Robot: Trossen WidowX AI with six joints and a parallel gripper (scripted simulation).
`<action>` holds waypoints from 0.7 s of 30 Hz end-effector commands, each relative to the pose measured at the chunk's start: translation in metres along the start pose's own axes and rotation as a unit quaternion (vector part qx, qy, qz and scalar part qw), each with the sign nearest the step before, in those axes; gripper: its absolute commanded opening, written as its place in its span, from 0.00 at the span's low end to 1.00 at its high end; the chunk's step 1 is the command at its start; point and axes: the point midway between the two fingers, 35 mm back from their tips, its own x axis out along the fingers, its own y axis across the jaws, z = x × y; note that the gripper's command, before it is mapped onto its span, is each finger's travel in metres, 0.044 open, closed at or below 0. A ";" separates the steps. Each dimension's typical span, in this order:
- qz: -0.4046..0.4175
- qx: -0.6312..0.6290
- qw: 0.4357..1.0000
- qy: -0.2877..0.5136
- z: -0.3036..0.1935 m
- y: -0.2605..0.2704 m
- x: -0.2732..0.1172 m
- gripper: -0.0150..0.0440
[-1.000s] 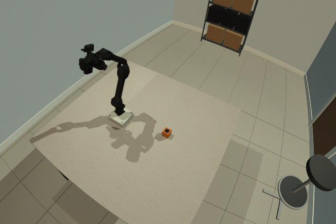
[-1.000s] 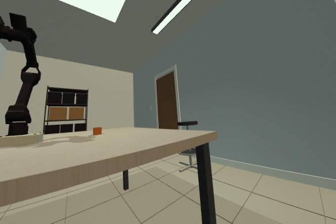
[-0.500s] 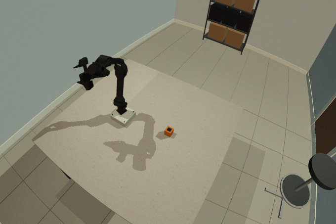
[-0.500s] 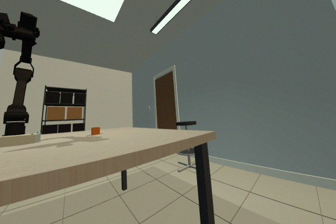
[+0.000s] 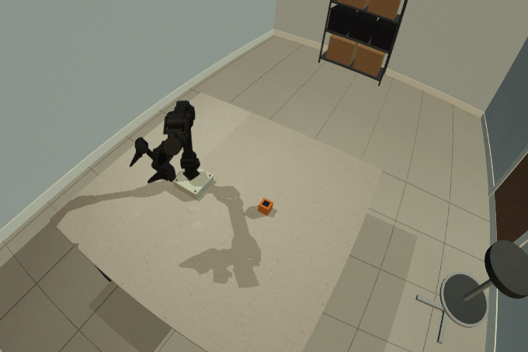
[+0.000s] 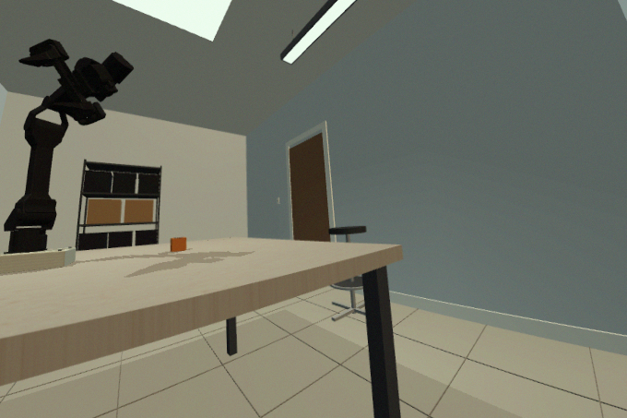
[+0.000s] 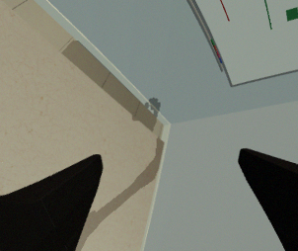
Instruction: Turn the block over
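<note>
The small orange block (image 5: 265, 210) (image 6: 178, 244) rests on the table (image 5: 307, 249) (image 6: 283, 256). Its top face carries a dark square mark (image 5: 265, 203) in the top view, so the marked side faces up. The block does not show in the wrist view. My gripper (image 5: 140, 173) (image 6: 33, 81) (image 7: 172, 158) is open, with nothing between its widely spread black fingers. It is held high above the table, over on the far side of the arm's base from the block, well away from it.
The arm's pale base plate (image 5: 196, 189) (image 6: 35, 260) is on the table to the left of the block in the top view. The arm's shadow falls across the table near the block. A stool (image 5: 463, 299) (image 6: 348, 229) and a shelf with boxes (image 5: 369, 59) (image 6: 121, 195) stand beyond the table.
</note>
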 end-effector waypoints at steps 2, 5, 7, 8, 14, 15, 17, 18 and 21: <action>0.098 -0.048 0.993 -0.056 0.041 0.080 -0.017 1.00; 0.144 -0.070 0.984 -0.076 0.055 0.119 -0.032 1.00; 0.175 -0.085 0.977 -0.088 0.061 0.145 -0.043 1.00; 0.190 -0.093 0.973 -0.093 0.064 0.158 -0.050 1.00; 0.275 -0.142 0.944 -0.113 0.068 0.235 -0.092 1.00; 0.289 -0.151 0.938 -0.115 0.067 0.248 -0.099 1.00; 0.314 -0.169 0.927 -0.117 0.063 0.272 -0.115 1.00; 0.327 -0.177 0.921 -0.118 0.061 0.284 -0.123 1.00; 0.363 -0.203 0.902 -0.117 0.050 0.318 -0.147 1.00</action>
